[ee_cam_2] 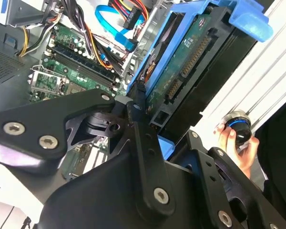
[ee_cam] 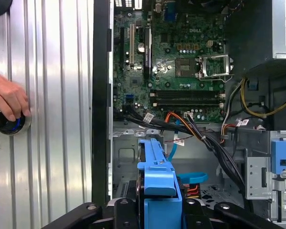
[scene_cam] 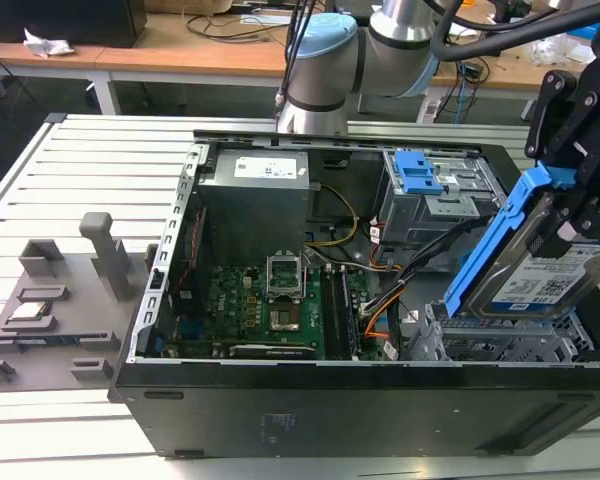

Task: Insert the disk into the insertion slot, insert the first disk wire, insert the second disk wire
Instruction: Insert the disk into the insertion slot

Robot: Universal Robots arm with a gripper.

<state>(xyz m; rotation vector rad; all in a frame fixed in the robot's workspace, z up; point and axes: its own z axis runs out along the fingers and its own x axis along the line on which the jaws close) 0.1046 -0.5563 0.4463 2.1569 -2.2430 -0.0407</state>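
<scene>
I find my pincer [scene_cam: 568, 212] clamped on the disk [scene_cam: 538, 275], tilted above the insertion slot [scene_cam: 500, 347]: unseated, all three steps outstanding.

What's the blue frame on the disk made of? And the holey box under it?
The blue frame looks like plastic: bright even colour, smooth moulded shape. The disk itself, silvery, is probably metal. The holey box, the insertion slot, looks like thin sheet metal: grey, dully shiny, punched holes.

Both wrist views from above the case's drive-slot end
</scene>
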